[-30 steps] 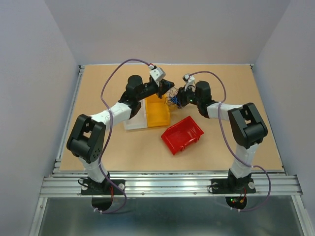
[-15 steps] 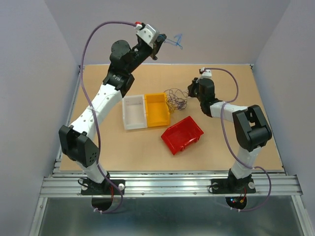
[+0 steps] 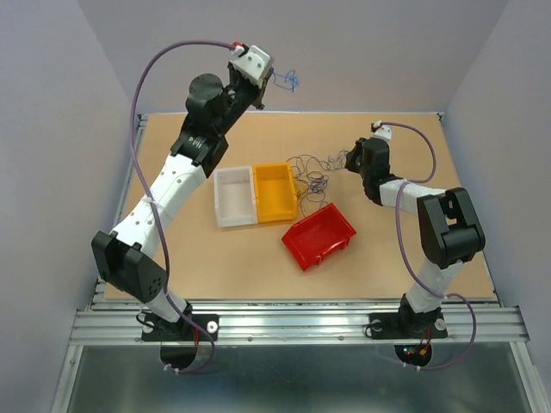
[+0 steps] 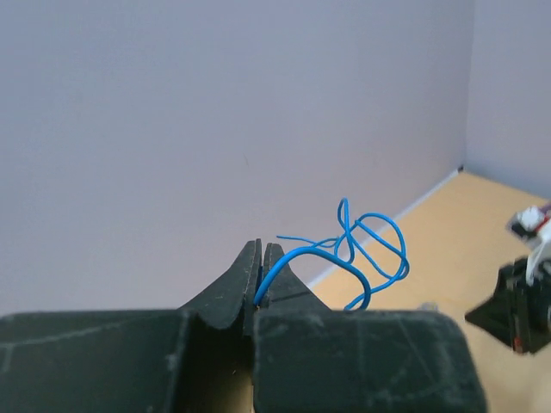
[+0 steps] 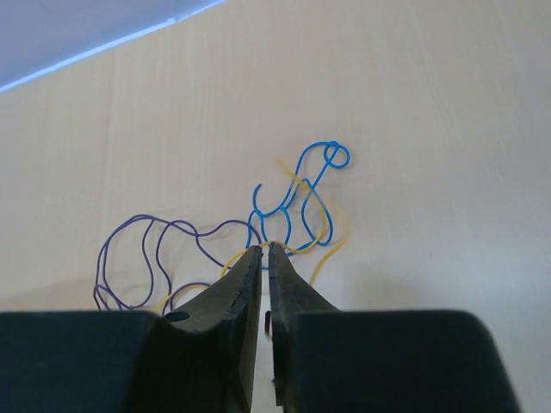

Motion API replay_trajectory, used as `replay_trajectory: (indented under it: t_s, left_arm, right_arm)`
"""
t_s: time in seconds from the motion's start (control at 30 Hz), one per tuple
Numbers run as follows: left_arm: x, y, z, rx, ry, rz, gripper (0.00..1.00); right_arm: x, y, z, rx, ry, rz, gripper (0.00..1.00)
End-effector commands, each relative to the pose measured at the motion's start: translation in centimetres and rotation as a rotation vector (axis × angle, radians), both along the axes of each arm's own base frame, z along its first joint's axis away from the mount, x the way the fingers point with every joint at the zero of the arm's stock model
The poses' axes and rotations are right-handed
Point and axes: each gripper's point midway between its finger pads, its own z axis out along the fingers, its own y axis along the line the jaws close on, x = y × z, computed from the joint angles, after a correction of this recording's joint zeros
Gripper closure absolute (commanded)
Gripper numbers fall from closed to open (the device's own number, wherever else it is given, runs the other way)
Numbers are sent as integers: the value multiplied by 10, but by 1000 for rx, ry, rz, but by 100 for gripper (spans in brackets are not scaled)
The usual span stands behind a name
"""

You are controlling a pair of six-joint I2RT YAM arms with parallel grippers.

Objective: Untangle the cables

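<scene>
Right gripper (image 5: 263,249) drew back rightward; left gripper (image 4: 261,252) swung slightly left, aloft. Left fingers clamped on blue wire (image 4: 372,258), free of rest. Right fingers together, seemingly pinching tangle (image 3: 310,178) on table (image 3: 215,258) beside yellow bin (image 3: 275,194), stretched leftward from tips; right arm nearer
</scene>
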Motion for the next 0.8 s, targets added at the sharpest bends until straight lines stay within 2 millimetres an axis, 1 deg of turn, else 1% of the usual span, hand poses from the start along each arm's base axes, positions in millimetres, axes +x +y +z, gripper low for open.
replay_trajectory:
  t_s: [0.0,0.03,0.13,0.17,0.2,0.23,0.3,0.33,0.37,0.4,0.43,0.47,0.5,0.53,0.57,0.6,0.63,0.7,0.73,0.77]
  left_arm:
    - [-21,35,-15,-2,20,76,100]
    - [-26,43,-38,16,60,87,100]
    - [-37,57,-70,42,115,119,100]
    - [-43,69,-88,64,157,158,100]
    - [-46,80,-107,95,222,209,100]
    - [-50,86,-117,124,258,225,100]
    - [-62,96,-128,166,303,237,100]
    - [-71,100,-153,219,367,225,100]
    - [-81,104,-154,226,367,220,100]
    - [-87,105,-160,238,383,212,100]
    - [-95,106,-175,263,425,197,100]
    - [-98,106,-185,281,455,190,100]
    - [-105,105,-201,307,500,169,100]
    - [-107,104,-204,313,511,159,100]
    - [-110,105,-219,337,540,149,100]
    - [-111,105,-227,348,557,148,100]
    - [-112,109,-240,363,579,164,100]
    - [-112,113,-251,372,581,179,100]
    - [-110,114,-253,365,568,191,100]
    - [-111,116,-264,377,582,201,100]
  right_arm:
    - [-8,1,31,-8,-71,15,81]
    - [-11,3,32,-9,-73,33,74]
    - [-12,7,36,0,-81,53,73]
    - [-13,7,36,3,-79,56,73]
    - [-14,8,36,9,-80,62,73]
    - [-14,9,35,9,-77,65,73]
    - [-15,11,34,13,-73,75,73]
    - [-15,13,34,18,-74,84,73]
    - [-16,14,33,20,-72,90,73]
    - [-16,15,33,24,-71,95,73]
    - [-17,18,32,30,-69,111,73]
    - [-18,19,31,32,-65,116,72]
    - [-19,22,30,39,-62,130,72]
    - [-19,23,30,42,-62,137,72]
    - [-20,24,29,45,-58,144,72]
    - [-21,25,28,47,-57,153,72]
    - [-21,27,29,53,-59,164,72]
    - [-23,29,29,58,-62,173,72]
    - [-24,31,28,59,-63,182,72]
    - [-24,30,29,61,-64,183,72]
